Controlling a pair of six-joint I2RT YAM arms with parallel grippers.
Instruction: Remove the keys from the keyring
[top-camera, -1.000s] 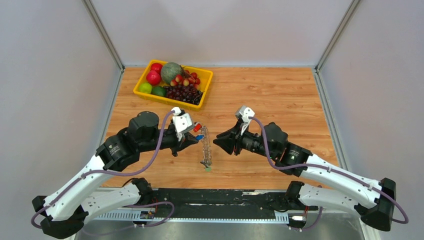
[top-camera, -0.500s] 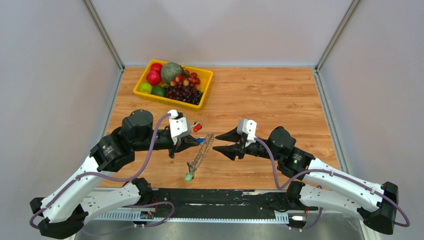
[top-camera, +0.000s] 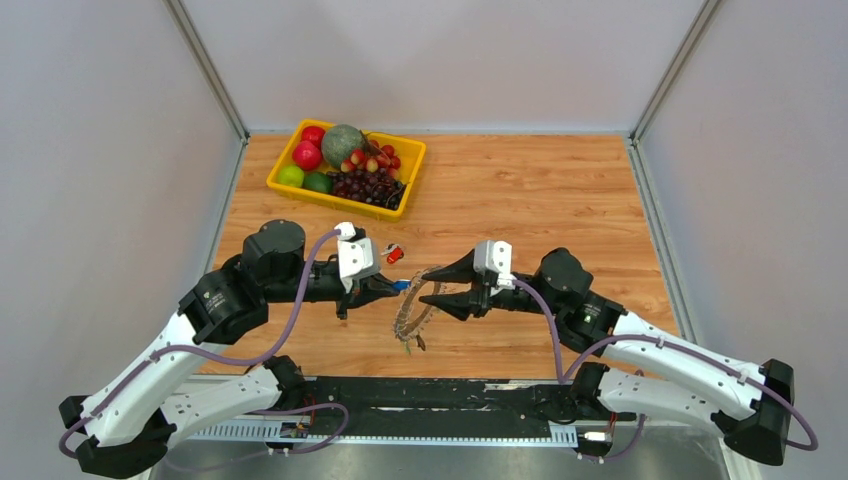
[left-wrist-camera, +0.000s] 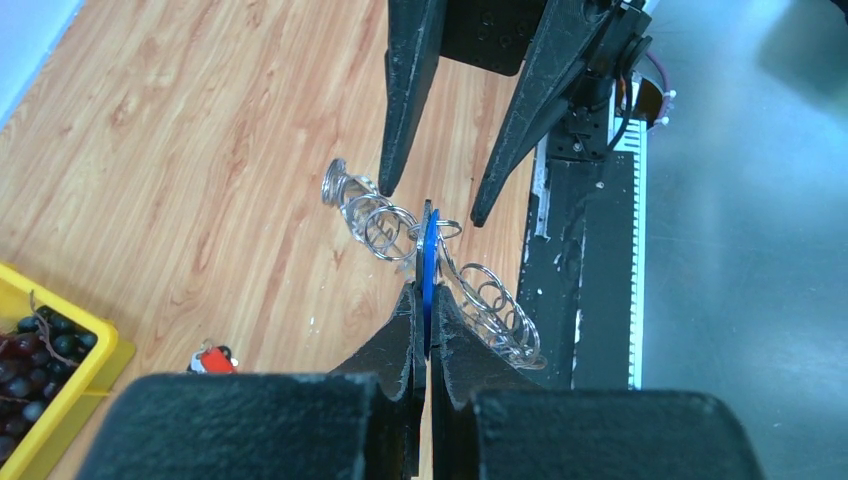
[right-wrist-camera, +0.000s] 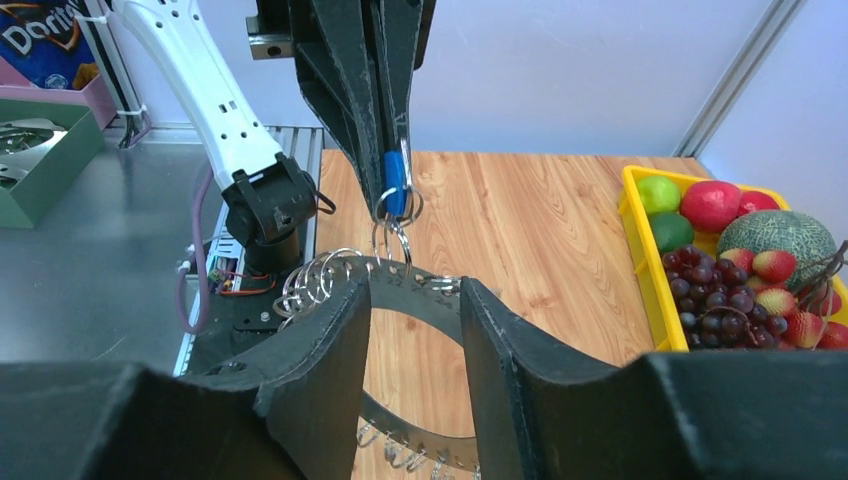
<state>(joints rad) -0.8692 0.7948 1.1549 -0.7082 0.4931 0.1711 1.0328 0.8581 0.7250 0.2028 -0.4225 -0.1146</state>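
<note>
Your right hand (top-camera: 431, 289) has turned, spread its jaws and come in astride the keyring (top-camera: 410, 316), gripping nothing. Your left hand (left-wrist-camera: 424, 300) stays clenched on the blue key (left-wrist-camera: 429, 262), with the ring dangling over the desk (top-camera: 560, 200). A red key (top-camera: 396, 254) lies apart. A bag (right-wrist-camera: 40, 40) reads "Doritos".

The only readable text is "Doritos", printed on a blue snack bag (right-wrist-camera: 35, 42).
</note>
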